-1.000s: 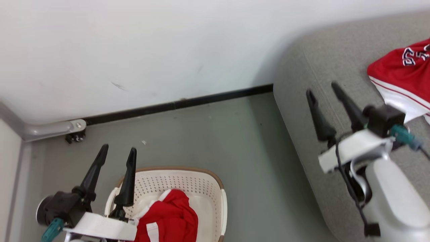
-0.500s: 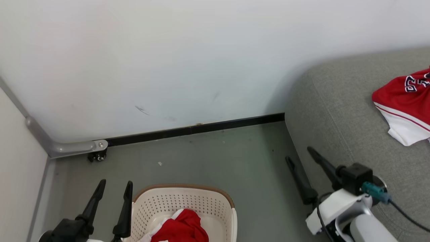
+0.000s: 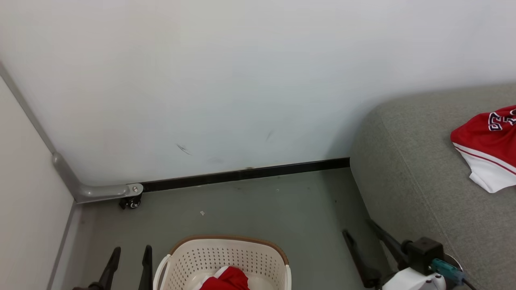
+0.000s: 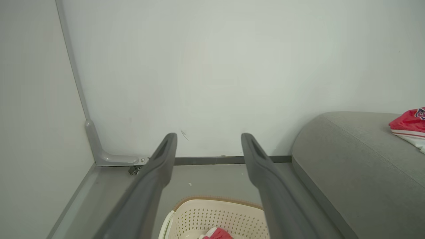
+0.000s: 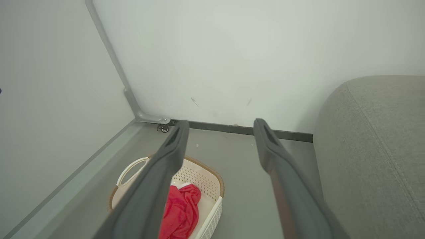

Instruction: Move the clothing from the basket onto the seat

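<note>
1. Red with a white panel, the garment point(image 5: 179, 212) lies crumpled low in the basket point(image 3: 229, 257) on the floor point(image 3: 262, 205). A jersey point(image 3: 483, 137) is already on the grey seat point(image 3: 415, 181).
2. Both your grippers are empty, fingers spread wide. The left gripper point(image 3: 132, 251) is just beside the basket's left side, and the right gripper point(image 3: 358, 227) is near the seat's front edge.
3. If you pinch a single thin fold, the garment may slip out over the floor between basket and seat.
4. The basket looks like light plastic. If a finger catches its rim or a perforation, the lift could drag or tip it.
5. Swing the right gripper wide of the seat's corner. If it clips the upholstery, that could jolt the arm.
6. Release too near the seat's edge and the cloth could slide off.
</note>
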